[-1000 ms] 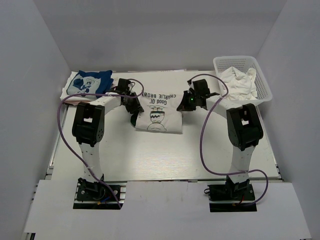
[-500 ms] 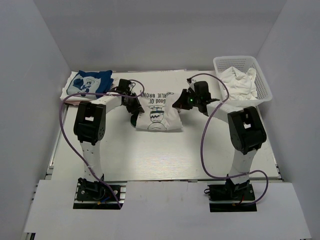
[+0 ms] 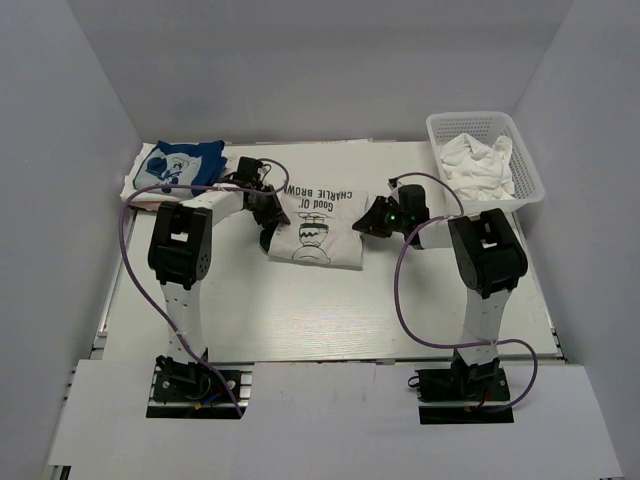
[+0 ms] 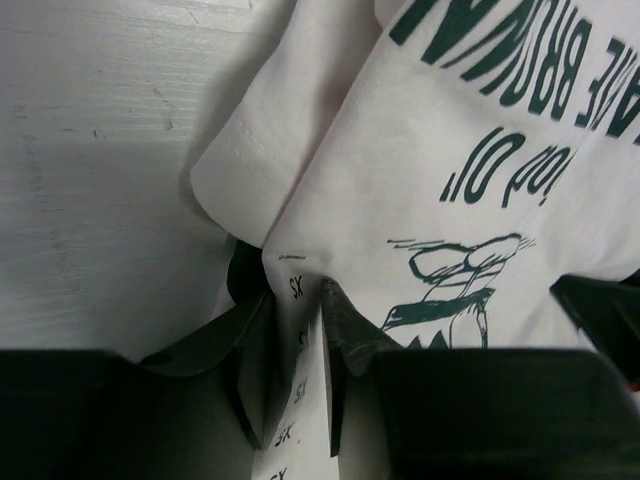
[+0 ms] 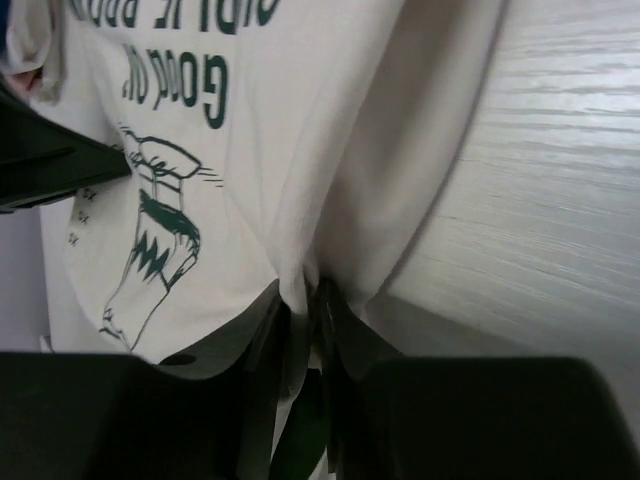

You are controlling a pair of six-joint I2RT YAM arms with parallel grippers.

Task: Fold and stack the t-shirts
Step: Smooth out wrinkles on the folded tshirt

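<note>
Both jaw pairs opening on Charlie Brown shirt [image 3: 318, 228]. Left gripper [image 4: 296, 300] releases its left edge, right gripper [image 5: 303, 292] releases bunched right edge. Shirt body lies flat on table between the two.
Looks like fold step: both edges set down on table, jaws opening to release together.
Right bite looks thin, may slip.
Folded blue-print shirt [image 3: 180, 165] well beyond left jaws: likely stack spot.

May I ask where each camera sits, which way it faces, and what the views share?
Top external: above and behind the bases, looking down on the table; both arms show.
Left wrist: on the left arm, looking down past the left end effector, opening on the Charlie Brown t-shirt.
Right wrist: on the right arm, looking past the right end effector, releasing that shirt.
Shared: all show the shirt's print.
</note>
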